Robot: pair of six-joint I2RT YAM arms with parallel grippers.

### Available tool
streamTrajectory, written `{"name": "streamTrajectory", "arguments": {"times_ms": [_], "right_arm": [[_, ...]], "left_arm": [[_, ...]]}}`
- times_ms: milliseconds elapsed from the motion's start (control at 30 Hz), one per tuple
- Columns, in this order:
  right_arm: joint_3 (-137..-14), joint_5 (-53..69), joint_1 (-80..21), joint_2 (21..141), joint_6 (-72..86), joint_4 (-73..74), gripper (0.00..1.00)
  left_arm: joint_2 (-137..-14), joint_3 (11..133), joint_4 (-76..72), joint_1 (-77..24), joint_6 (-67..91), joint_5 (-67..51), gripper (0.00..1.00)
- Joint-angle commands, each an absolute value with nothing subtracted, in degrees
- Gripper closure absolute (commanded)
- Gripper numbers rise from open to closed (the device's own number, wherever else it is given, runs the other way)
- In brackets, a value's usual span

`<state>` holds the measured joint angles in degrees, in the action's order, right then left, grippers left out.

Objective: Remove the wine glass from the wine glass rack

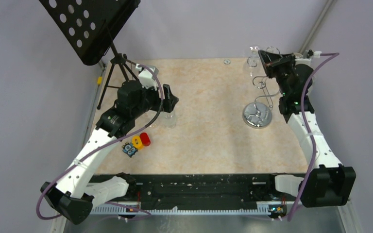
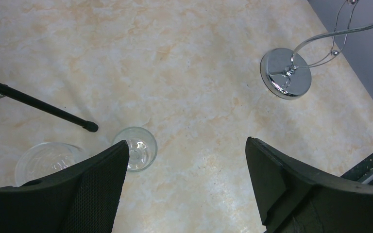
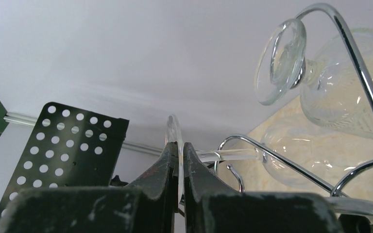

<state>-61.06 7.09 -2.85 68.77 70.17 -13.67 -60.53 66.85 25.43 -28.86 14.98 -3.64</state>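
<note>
The chrome wine glass rack (image 1: 257, 115) stands at the table's back right, and its looped wires show in the right wrist view (image 3: 357, 63). My right gripper (image 3: 178, 145) is shut on the thin foot disc of a wine glass (image 3: 223, 155) that hangs upside down, with its stem in a rack loop. A second wine glass (image 3: 279, 60) hangs beside it. In the top view the right gripper (image 1: 268, 60) is at the rack's top. My left gripper (image 2: 187, 141) is open and empty above the table, with its left finger (image 2: 97, 184) over a clear glass (image 2: 141, 145).
A black tripod music stand (image 1: 90, 26) is at the back left, and one of its legs (image 2: 39, 104) reaches toward the left gripper. Another clear glass (image 2: 46, 160) stands beside it. Red and yellow toys (image 1: 141, 141) and a blue one (image 1: 129, 149) lie near the left arm. The rack's base (image 2: 285, 73) also shows in the left wrist view.
</note>
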Motion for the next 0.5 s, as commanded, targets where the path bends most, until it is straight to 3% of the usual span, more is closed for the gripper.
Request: {"name": "streamTrajectory", "arguments": {"times_ms": [0,467], "right_arm": [[-61.55,2.93,-2.41,66.89,70.16,-21.14,1.0],[-61.32,-3.57,-2.81,60.77,71.57,-11.76,1.0]], "left_arm": [[-60.29,66.94,22.59,-28.65,14.5,-4.0,0.07],[-60.21,67.05,22.5,-28.65,14.68,-5.39,0.07]]}}
